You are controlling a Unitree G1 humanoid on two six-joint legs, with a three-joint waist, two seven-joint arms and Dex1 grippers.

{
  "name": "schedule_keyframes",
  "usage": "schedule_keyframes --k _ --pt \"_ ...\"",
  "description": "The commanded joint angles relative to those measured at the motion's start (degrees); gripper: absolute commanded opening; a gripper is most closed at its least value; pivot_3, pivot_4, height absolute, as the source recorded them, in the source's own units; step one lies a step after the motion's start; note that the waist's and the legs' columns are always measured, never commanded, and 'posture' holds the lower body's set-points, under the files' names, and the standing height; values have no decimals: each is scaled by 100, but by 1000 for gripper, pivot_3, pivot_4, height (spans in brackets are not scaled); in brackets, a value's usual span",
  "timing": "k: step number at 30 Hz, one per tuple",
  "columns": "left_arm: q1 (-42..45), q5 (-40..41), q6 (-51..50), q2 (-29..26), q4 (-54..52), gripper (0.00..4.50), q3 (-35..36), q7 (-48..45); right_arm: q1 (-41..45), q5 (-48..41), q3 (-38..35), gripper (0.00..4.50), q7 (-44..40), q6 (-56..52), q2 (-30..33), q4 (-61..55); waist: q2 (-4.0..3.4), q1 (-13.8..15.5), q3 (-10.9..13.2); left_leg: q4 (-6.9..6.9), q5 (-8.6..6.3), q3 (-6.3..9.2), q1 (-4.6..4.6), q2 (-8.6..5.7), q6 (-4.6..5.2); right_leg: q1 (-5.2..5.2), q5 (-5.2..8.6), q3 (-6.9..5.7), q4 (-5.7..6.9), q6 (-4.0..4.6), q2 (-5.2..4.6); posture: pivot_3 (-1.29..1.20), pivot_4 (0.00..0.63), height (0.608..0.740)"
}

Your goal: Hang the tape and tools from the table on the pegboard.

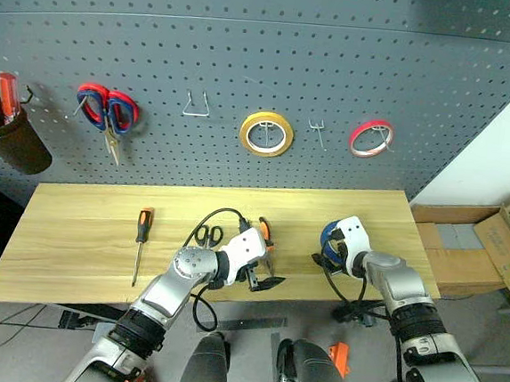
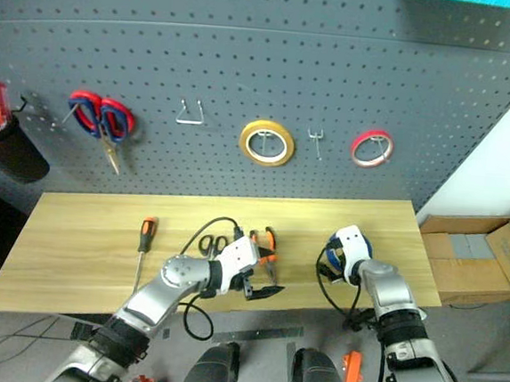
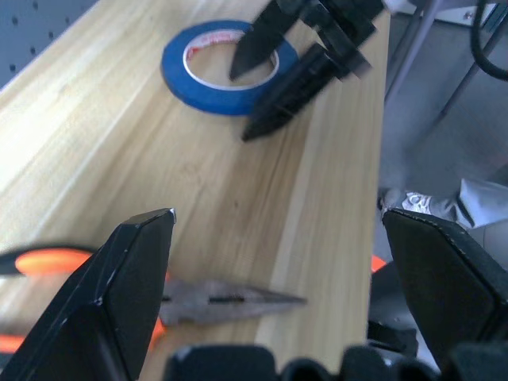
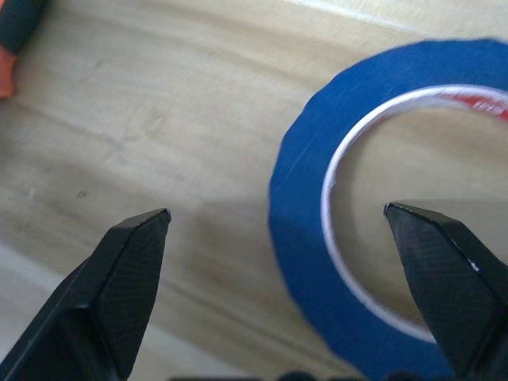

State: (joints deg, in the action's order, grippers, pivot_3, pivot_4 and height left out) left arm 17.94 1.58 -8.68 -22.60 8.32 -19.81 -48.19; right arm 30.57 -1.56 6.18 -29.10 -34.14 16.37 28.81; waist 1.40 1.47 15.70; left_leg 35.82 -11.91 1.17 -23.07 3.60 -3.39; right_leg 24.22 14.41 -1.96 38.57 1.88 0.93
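Observation:
The blue tape (image 4: 305,262) lies flat on the wooden table (image 1: 81,238) near its right end. My right gripper (image 4: 275,213) is open and straddles the roll's wall, one finger over the white core's hole and one outside. The orange-handled pliers (image 3: 226,300) lie just below my open left gripper (image 3: 278,254), which hovers near the table's front edge with nothing between its fingers. Small black-handled scissors (image 1: 208,235) lie beside the left hand. The screwdriver (image 1: 142,239) lies further left. The dark grey pegboard (image 1: 250,48) rises behind the table.
On the pegboard hang red-and-blue scissors (image 1: 108,111), a yellow roll (image 1: 266,134), a thin red roll (image 1: 371,137), two bare hooks (image 1: 196,105) and a black cup (image 1: 14,139) holding a red-handled tool. Cardboard boxes (image 1: 482,247) sit right of the table.

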Motion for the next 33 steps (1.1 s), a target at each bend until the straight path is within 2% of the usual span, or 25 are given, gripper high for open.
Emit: schedule_keyframes --k 1,6,9,19,20,24,27,30,33 --pt "-33 35 -67 -13 -329 4470 77 -5 46 31 -2 4500 9 68 -29 405 8 0 25 0 0 0 2 0 0 -2 0 0 0 0 -1 151 317 740" --pt "51 48 -131 12 -290 4470 117 21 82 119 98 4500 -21 60 -40 608 22 1 53 -4 0 1 2 1 0 -2 0 0 -3 -1 -2 153 320 740" --pt "98 66 -138 27 -272 4500 142 27 45 139 111 3918 -27 83 -33 626 23 2 54 -9 0 0 2 1 0 -2 0 0 -6 -1 -2 154 318 740" --pt "226 59 -39 228 -74 4500 263 150 33 191 99 534 -31 152 -12 629 26 -4 53 -51 -1 -2 2 4 -1 -5 -2 -2 -49 -4 -1 142 299 740" --pt "234 61 -23 246 -64 4500 274 166 20 199 102 396 -35 146 0 588 28 -5 52 -58 0 -5 3 4 -1 -5 -2 -1 -55 -4 0 141 295 740" --pt "260 186 -92 303 -175 4500 420 201 -167 270 158 395 -50 125 151 -73 29 1 49 -72 0 -13 3 3 -2 -3 -2 2 -66 -4 0 135 261 740" --pt "211 556 -367 353 -542 4500 750 263 -614 301 199 395 -76 61 344 -1317 27 6 49 -79 0 -12 -10 2 -3 11 0 0 -69 -6 -1 132 237 740" --pt "83 1225 -978 315 -1242 4500 1323 347 -1308 360 187 395 66 -55 521 -3111 24 16 45 -74 3 -8 -76 -1 -8 74 0 -4 -62 -10 -3 126 216 740" --pt "-96 2760 -2481 263 -2453 4500 2196 565 -2139 1090 596 395 244 1028 1029 -4548 27 4 36 -66 21 -21 -99 -7 -40 106 -7 1 -54 -22 -5 124 179 740"
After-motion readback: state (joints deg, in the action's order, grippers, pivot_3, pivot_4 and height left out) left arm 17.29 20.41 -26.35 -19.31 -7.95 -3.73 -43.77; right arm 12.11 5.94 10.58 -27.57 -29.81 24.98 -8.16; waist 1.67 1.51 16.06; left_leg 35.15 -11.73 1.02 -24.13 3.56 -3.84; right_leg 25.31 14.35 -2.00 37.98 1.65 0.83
